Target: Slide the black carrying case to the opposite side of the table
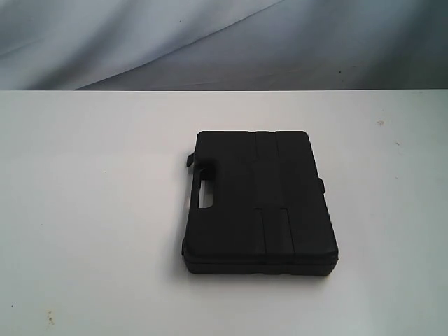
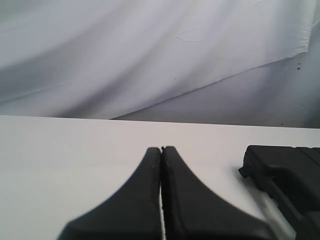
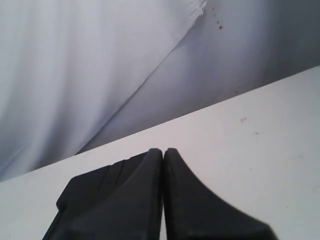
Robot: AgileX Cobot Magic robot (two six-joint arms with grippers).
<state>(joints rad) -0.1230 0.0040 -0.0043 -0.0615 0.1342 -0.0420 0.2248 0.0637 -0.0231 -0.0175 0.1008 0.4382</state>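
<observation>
The black carrying case lies flat on the white table, a little right of the middle, with its handle slot facing left. Neither gripper shows in the exterior view. In the left wrist view my left gripper is shut with nothing between its fingers, and a corner of the case lies off to one side, apart from it. My right gripper is shut too and holds nothing; the case sits partly behind one finger.
A grey-white cloth backdrop hangs behind the table's far edge. A few small specks mark the tabletop. Bare white surface lies left, right and in front of the case.
</observation>
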